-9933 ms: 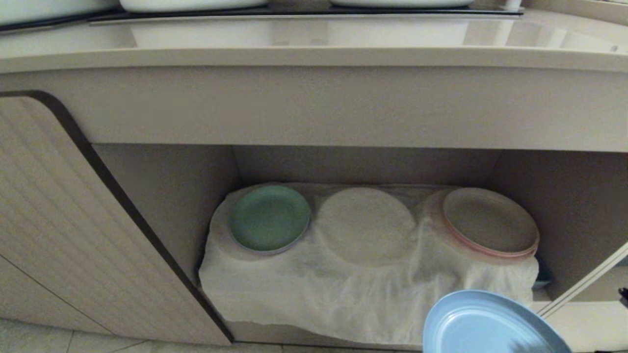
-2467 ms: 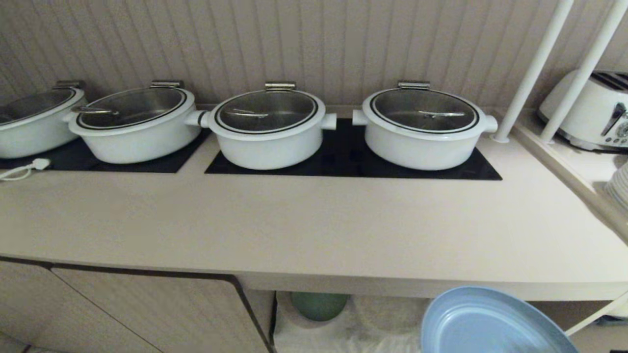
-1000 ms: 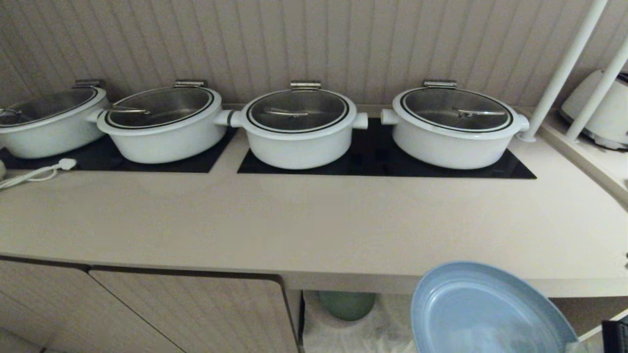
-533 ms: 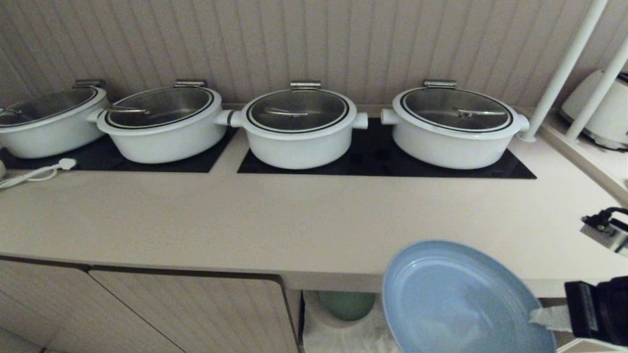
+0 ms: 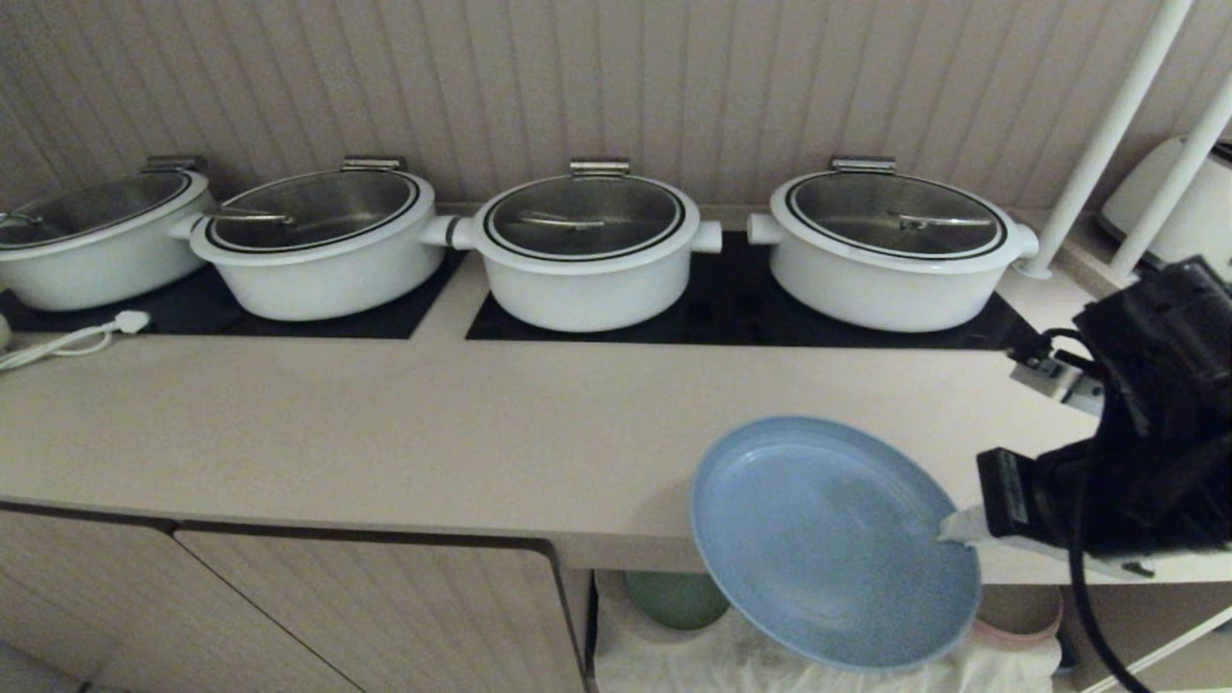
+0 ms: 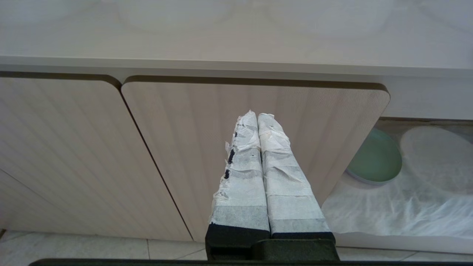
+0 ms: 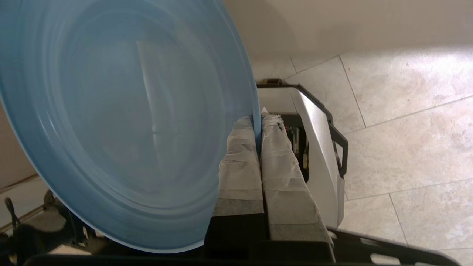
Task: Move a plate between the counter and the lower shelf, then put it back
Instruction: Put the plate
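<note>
Beige smooth counter point(image 5: 404, 433) with black inset hob panels, carrying four white lidded pots point(image 5: 587, 250) along a ribbed wall. Item: round matte light-blue plate point(image 5: 828, 539), tilted, held in the air over the counter's rounded front edge. I see my right gripper point(image 5: 948, 527) clamped on its rim, taped fingers point(image 7: 240, 155) pinching either side. Lower shelf point(image 5: 770, 664) below: rumpled white cloth, round green plate point(image 5: 674, 599), beige pink-edged plate point(image 5: 1020, 621). My left gripper point(image 6: 257, 118) hangs parked before the ribbed cabinet doors point(image 6: 166, 147), fingers pressed together, empty.
</note>
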Robot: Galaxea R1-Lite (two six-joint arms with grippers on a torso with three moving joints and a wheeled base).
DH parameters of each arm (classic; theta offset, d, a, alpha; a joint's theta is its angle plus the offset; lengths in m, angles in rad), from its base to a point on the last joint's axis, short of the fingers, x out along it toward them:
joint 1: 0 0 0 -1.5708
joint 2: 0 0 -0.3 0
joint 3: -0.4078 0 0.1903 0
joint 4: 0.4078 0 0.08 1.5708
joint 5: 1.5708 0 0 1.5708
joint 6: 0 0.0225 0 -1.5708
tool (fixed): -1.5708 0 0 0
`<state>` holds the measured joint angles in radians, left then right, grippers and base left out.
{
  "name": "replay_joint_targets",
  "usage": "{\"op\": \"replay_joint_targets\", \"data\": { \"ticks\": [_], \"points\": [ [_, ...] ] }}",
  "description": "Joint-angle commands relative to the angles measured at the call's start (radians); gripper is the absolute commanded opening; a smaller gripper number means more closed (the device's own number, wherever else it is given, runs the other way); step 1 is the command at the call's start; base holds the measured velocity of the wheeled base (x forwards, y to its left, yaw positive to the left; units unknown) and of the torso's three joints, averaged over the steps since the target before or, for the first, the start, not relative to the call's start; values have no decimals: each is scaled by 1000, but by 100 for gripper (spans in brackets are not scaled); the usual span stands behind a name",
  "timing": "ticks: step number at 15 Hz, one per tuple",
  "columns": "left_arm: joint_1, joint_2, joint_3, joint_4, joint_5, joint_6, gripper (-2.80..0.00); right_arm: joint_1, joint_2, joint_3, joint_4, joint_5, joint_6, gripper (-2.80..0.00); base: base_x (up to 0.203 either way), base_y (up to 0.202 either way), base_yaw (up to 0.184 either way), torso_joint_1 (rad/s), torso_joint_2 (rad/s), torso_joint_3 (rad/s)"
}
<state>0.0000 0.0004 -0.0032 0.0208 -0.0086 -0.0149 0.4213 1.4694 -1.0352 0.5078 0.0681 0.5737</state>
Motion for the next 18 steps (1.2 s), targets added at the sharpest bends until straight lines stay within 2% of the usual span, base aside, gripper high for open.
{"op": "replay_joint_targets", "data": {
  "ticks": [1, 7, 18],
  "points": [
    [0, 0, 0, 1, 1, 0, -280, 1, 120, -75, 3, 2, -5, -280, 0, 0, 0, 0, 0, 0],
    [0, 0, 0, 1, -1, 0, -280, 0, 259, -253, 6, 3, -7, -280, 0, 0, 0, 0, 0, 0],
    [0, 0, 0, 1, 1, 0, -280, -2, 384, -349, 3, 4, -2, -280, 0, 0, 0, 0, 0, 0]
  ]
}}
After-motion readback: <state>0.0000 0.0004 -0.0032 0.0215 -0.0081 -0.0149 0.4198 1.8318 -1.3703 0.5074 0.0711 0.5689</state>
